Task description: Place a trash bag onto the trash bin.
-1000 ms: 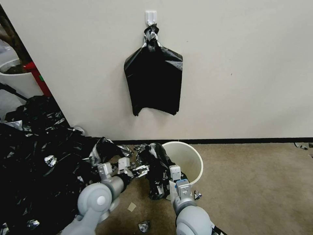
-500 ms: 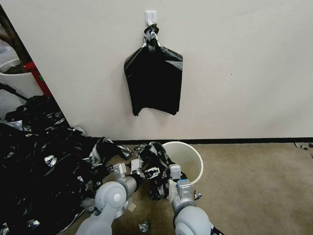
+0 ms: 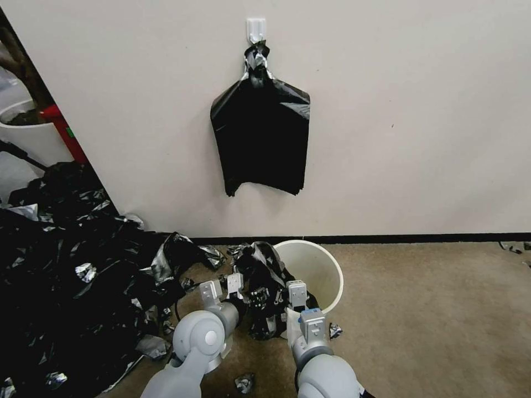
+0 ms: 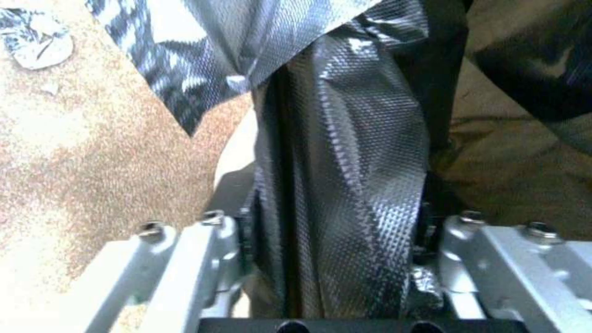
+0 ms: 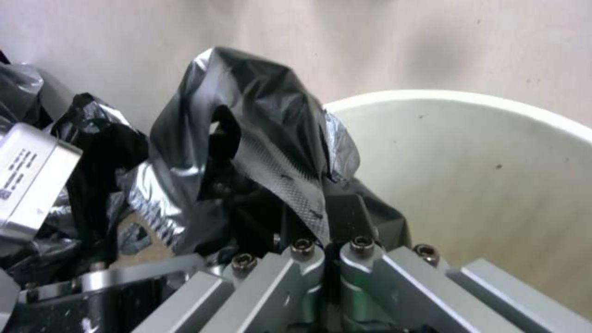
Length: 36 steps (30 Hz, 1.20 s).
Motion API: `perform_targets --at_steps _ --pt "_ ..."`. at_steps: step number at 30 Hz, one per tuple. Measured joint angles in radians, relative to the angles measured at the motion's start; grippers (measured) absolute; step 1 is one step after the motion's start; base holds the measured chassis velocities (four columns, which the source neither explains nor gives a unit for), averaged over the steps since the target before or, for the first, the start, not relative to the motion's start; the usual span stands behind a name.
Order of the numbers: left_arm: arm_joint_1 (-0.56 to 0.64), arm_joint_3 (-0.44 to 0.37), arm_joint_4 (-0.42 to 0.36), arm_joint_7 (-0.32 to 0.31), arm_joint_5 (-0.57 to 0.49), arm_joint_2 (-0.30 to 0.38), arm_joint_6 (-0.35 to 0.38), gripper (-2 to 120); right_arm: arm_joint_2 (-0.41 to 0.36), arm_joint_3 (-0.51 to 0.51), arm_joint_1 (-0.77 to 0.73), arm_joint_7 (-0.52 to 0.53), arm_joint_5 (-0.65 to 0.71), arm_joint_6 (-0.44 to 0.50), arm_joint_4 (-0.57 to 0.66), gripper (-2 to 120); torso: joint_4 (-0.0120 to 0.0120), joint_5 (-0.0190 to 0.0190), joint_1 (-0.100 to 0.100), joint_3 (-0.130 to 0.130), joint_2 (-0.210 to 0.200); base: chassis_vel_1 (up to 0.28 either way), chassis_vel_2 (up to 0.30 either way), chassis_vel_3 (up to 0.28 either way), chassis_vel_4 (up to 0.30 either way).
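The trash bin [image 3: 327,264] stands on the carpet by the wall, cream-white and round. The trash bag [image 3: 266,264], black and wrinkly, hangs over the bin's left rim and down its outer side. My right gripper [image 3: 297,293] sits at the bin's near-left rim. In the right wrist view this right gripper [image 5: 327,247] is shut on a fold of the bag [image 5: 259,120], beside the bin wall [image 5: 487,162]. My left gripper [image 3: 251,297] is pressed into the bag from the left. In the left wrist view the left gripper [image 4: 336,217] stands open with a bunch of bag film [image 4: 351,138] between its fingers.
A flat sheaf of black bags [image 3: 260,138] hangs from a wall hook above the bin. A big heap of black film [image 3: 66,265] covers the floor on the left, with a white pot [image 3: 27,135] behind it. Silver scraps [image 3: 243,382] lie near me. Bare carpet [image 3: 437,320] stretches right.
My left arm has swung right, from beside the heap to the bag, and its fingers now straddle the film. The right gripper has just closed at the rim.
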Motion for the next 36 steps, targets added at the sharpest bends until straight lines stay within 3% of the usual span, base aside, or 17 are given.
perform_targets --at_steps 6,10,21,27,30,36 --pt "0.003 -0.001 -0.004 -0.003 0.030 0.005 0.003 22 -0.014 0.018 -0.002 -0.025 -0.043 0.050 -0.005 0 0.0000 0.0000 0.000 0.000 0.000 0.000 0.000 0.000 0.000" --pt "0.015 -0.009 -0.032 0.057 0.109 0.040 -0.006 7 -0.032 0.054 0.006 -0.059 -0.097 0.111 -0.018 0 0.0000 0.0000 0.000 0.000 0.000 0.000 0.000 0.000 0.000" --pt "0.047 -0.066 -0.103 0.235 0.227 0.127 0.001 7 -0.098 0.135 0.023 -0.082 -0.114 0.158 -0.037 0 0.0000 0.0000 0.000 0.000 0.000 0.000 0.000 0.000 0.000" --pt "0.090 -0.105 -0.147 0.380 0.298 0.177 0.005 7 -0.125 0.201 0.014 -0.075 0.026 0.097 -0.014 0 0.0000 0.0000 0.000 0.000 0.000 0.000 0.000 0.000 0.000" --pt "0.095 -0.117 -0.153 0.401 0.300 0.182 0.005 7 -0.133 0.217 0.009 -0.070 0.059 0.068 -0.004 0 0.0000 -0.0001 0.000 0.000 0.000 0.000 0.000 0.000 0.000" --pt "0.090 -0.160 -0.162 0.443 0.283 0.183 -0.004 7 -0.171 0.261 -0.024 -0.028 0.203 -0.113 0.051 0 0.0000 0.0000 0.000 0.000 0.000 0.000 0.000 0.000 0.000"
